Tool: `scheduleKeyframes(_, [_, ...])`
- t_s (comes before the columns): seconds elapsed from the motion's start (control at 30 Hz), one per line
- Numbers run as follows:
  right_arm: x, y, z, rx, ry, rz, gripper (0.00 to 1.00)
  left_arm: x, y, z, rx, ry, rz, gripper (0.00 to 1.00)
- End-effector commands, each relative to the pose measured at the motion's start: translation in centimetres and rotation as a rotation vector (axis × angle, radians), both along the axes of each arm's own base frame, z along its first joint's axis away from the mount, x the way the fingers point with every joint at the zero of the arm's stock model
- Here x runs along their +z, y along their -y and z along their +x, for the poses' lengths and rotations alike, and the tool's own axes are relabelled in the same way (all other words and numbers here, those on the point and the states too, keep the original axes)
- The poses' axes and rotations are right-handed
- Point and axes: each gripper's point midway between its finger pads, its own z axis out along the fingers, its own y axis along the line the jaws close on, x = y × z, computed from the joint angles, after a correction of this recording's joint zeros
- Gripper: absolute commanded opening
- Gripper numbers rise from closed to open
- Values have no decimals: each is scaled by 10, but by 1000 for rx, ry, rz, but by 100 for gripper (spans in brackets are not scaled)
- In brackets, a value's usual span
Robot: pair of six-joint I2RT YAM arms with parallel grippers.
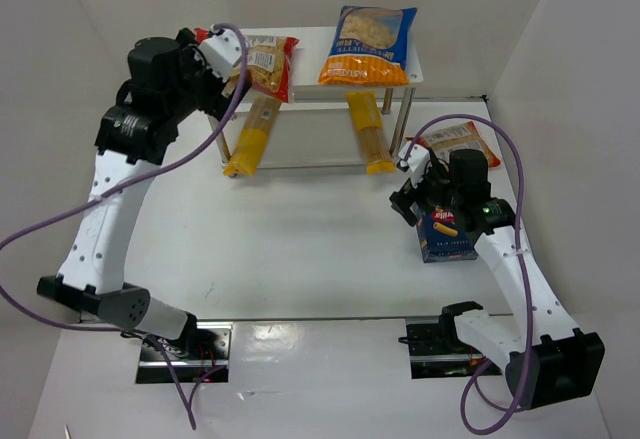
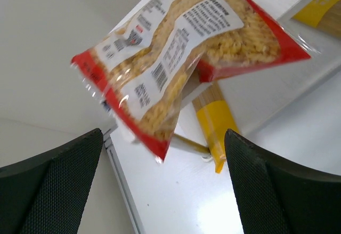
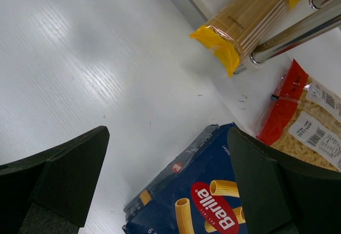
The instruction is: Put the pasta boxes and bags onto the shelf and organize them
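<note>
Pasta box (image 1: pixel 448 239) lies face up on the table (image 1: pixel 300 229), near-right of the shelf (image 1: pixel 308 69), beneath the right gripper (image 1: pixel 418 204), jaws spread. Best practice: descend squarely and close across its narrow width, avoiding the loose red bag (image 1: pixel 460 142) beyond. Left gripper (image 2: pixel 162 191), spread, hovers at the shelved red bag (image 1: pixel 268 67).

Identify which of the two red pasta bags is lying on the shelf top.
The red bag at the left end of the shelf. The other red bag lies down on the table, to the right of the shelf's legs.
</note>
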Motion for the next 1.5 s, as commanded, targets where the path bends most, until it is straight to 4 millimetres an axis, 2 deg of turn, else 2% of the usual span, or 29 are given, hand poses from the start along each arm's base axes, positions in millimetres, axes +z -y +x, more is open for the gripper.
scheduleKeyframes(0.0, [11,1,-5,4,31,13,100,31,-23,-44,70,56,-93,100])
scheduleKeyframes(0.07, [11,0,-5,-1,26,19,100,25,-34,-66,107,40,-128,100])
scheduleKeyframes(0.1, [18,0,-5,-6,40,29,100,2,-44,-66,144,-10,-122,100])
scheduleKeyframes(0.13, [23,0,-5,-14,41,42,100,-12,-49,-72,162,-45,-124,100])
scheduleKeyframes(0.17, [23,-1,-5,-19,35,50,100,-37,-53,-84,174,-92,-131,100])
scheduleKeyframes(0.2, [26,1,-3,-35,40,50,100,-50,-61,-89,203,-117,-137,100])
scheduleKeyframes(0.23, [30,3,-2,-59,39,60,100,-58,-60,-103,174,-131,-148,100])
scheduleKeyframes(0.3, [33,6,0,-95,37,69,100,-86,-60,-114,181,-192,-186,100])
scheduleKeyframes(0.33, [32,9,1,-130,27,75,100,-109,-58,-122,172,-231,-202,100])
scheduleKeyframes(0.4, [32,13,2,-170,13,86,100,-128,-60,-131,193,-269,-255,100])
scheduleKeyframes(0.43, [35,14,3,-190,15,93,100,-129,-62,-137,201,-254,-282,100])
scheduleKeyframes(0.47, [31,17,1,-221,-12,101,100,-145,-58,-143,181,-294,-305,100])
scheduleKeyframes(0.57, [35,28,-1,-334,-33,140,100,-143,-72,-149,220,-241,-343,100])
scheduleKeyframes(0.6, [33,28,-2,-342,-49,147,100,-151,-74,-148,237,-250,-357,100])
scheduleKeyframes(0.63, [39,33,-4,-369,-30,158,100,-152,-77,-150,251,-240,-370,100])
scheduleKeyframes(0.67, [35,37,-6,-386,-39,164,100,-156,-80,-151,256,-238,-380,100])
scheduleKeyframes(0.8, [39,44,-11,-411,0,185,100,-172,-93,-149,309,-218,-415,100])
scheduleKeyframes(0.87, [33,51,-15,-446,-8,181,100,-181,-102,-150,358,-220,-422,100])
scheduleKeyframes(0.97, [37,60,-13,-494,17,178,100,-180,-114,-152,435,-199,-426,100])
scheduleKeyframes(1.0, [32,66,-12,-535,8,169,100,-179,-120,-154,466,-196,-416,100])
scheduleKeyframes(1.03, [38,72,-7,-566,47,165,100,-179,-125,-154,491,-191,-412,100])
scheduleKeyframes(1.1, [30,91,-4,-681,57,145,100,-181,-133,-156,534,-181,-414,100])
scheduleKeyframes(1.37, [23,94,-1,-700,45,129,100,-185,-138,-154,551,-170,-404,100])
scheduleKeyframes(1.47, [23,95,-1,-694,46,125,100,-187,-131,-154,508,-187,-404,100])
